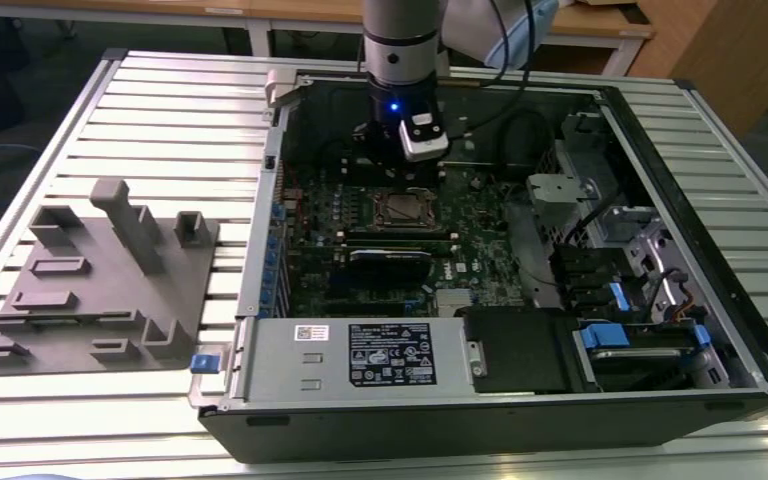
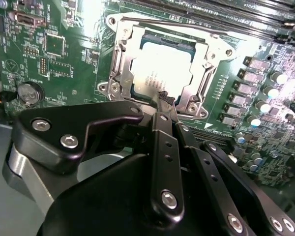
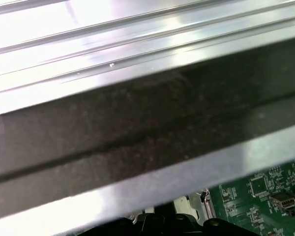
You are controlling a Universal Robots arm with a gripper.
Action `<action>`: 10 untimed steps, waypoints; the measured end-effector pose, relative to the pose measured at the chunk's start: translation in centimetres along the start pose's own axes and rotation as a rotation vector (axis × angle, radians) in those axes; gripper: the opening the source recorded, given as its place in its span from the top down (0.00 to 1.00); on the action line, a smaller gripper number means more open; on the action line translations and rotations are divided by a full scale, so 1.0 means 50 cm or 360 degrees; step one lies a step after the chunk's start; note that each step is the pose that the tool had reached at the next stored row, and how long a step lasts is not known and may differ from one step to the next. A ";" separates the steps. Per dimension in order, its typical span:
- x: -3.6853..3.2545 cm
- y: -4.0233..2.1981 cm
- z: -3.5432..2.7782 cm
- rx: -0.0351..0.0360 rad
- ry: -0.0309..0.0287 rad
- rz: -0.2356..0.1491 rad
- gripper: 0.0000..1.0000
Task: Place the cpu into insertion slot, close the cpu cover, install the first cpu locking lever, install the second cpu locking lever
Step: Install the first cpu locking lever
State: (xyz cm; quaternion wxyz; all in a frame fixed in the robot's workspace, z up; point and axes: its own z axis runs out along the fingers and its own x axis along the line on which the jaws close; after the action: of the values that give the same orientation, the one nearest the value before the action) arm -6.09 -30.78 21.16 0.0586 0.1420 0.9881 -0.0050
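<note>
Room: a slatted metal table [image 1: 144,110] carries an open computer case [image 1: 651,330] lying on its side; wooden furniture stands beyond the table's far edge.
Cpu: the cpu [image 2: 160,73] lies flat in the insertion slot [image 2: 137,88], its pale metal top glaring under the light in the second wrist view.
Cpu cover: the cpu cover [image 2: 119,59] lies down over the chip, its silvery frame all round the chip's edges, the chip showing through the square window.
Locking lever: a thin metal lever [image 2: 177,25] runs along the cover's side nearest the memory slots [image 2: 226,10].
Socket in case: in the exterior view the socket [image 1: 404,208] sits near the middle of the green circuit board [image 1: 317,250].
Gripper: the gripper [image 2: 163,98] hangs just above the socket, at its 6 o'clock edge in the second wrist view; its fingers are drawn together to a narrow tip and hold nothing.
Arm: in the exterior view the arm [image 1: 400,40] comes straight down over the socket, a blue light glowing at the wrist.
Case rim: in the first wrist view a dark band of the case wall [image 3: 137,132] crosses between bright metal strips.
Fixture: a grey moulded fixture [image 1: 104,280] lies on the table at 9 o'clock from the case, well apart from the arm.
</note>
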 end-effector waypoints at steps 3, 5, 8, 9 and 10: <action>-0.002 0.001 0.000 0.0001 0.00094 -0.0012 0.89; -0.003 0.001 -0.002 0.0003 0.00143 -0.0012 0.89; -0.005 0.001 -0.009 0.0004 0.00184 -0.0012 0.89; -0.005 0.001 -0.009 0.0004 0.00197 -0.0012 0.89; -0.006 0.002 -0.009 0.0005 0.00231 -0.0012 0.89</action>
State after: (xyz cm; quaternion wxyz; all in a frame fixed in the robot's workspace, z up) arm -5.82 -30.78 21.66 0.0512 0.1383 0.9891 -0.0057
